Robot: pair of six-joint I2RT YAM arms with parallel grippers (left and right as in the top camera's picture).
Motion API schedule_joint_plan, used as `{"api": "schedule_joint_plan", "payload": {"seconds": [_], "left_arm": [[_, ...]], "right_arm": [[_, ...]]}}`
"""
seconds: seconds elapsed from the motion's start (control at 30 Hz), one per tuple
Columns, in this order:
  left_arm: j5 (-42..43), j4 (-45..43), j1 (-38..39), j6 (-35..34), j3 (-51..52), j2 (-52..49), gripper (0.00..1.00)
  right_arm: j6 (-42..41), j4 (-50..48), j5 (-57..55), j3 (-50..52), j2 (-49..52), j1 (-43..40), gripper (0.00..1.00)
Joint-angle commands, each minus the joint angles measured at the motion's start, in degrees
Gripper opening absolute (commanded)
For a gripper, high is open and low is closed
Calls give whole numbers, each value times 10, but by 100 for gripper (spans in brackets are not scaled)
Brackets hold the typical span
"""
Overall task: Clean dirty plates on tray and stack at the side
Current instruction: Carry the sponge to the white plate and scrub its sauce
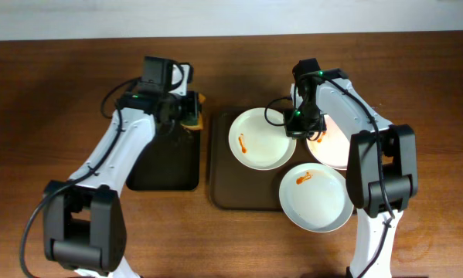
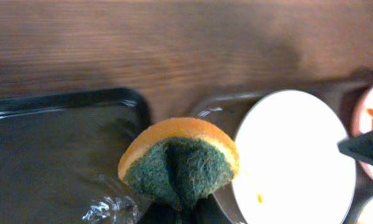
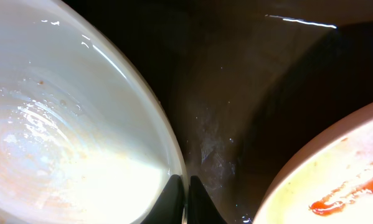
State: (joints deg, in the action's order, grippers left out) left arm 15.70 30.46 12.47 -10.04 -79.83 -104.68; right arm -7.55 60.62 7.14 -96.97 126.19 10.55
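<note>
Three white plates lie on or over the dark brown tray (image 1: 223,181). The left plate (image 1: 258,143) has an orange smear. The right plate (image 1: 331,147) and the front plate (image 1: 320,202) carry red-orange smears. My right gripper (image 1: 297,127) is shut on the left plate's right rim, as the right wrist view shows (image 3: 183,196); that plate (image 3: 61,124) fills the left of the view, and the smeared right plate (image 3: 335,186) sits at the lower right. My left gripper (image 1: 191,116) is shut on an orange and green sponge (image 2: 180,158), held over the gap between the trays.
A smaller black tray (image 1: 165,166) lies left of the brown tray and also shows in the left wrist view (image 2: 49,155). The front plate overhangs the brown tray's front right corner. Bare wooden table (image 1: 45,93) lies all around.
</note>
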Motion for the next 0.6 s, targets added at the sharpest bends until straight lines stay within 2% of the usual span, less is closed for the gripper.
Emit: {"api": "schedule_joint_plan", "payload": {"seconds": [0.0,0.03,0.1,0.2,0.37,0.57], "left_arm": [[33,20,53,5,-56,-4,0],[24,35,66,3,-82,-11,0],[-8,152,106,5,-226,-62,0],[-10,250,141,12,-369,-145,0],[-57,260,158,14,-384,-249,0],[-36,264,139,20,-384,-293,0]], "right_arm": [[-2,0,-7,-9,8,3,4],[-2,0,-7,-9,8,3,4],[-2,0,-7,-9,8,3,4],[-2,0,-7,-9,8,3,4],[-2,0,-7,-8,8,3,4],[-2,0,-7,-8,8,3,4]]}}
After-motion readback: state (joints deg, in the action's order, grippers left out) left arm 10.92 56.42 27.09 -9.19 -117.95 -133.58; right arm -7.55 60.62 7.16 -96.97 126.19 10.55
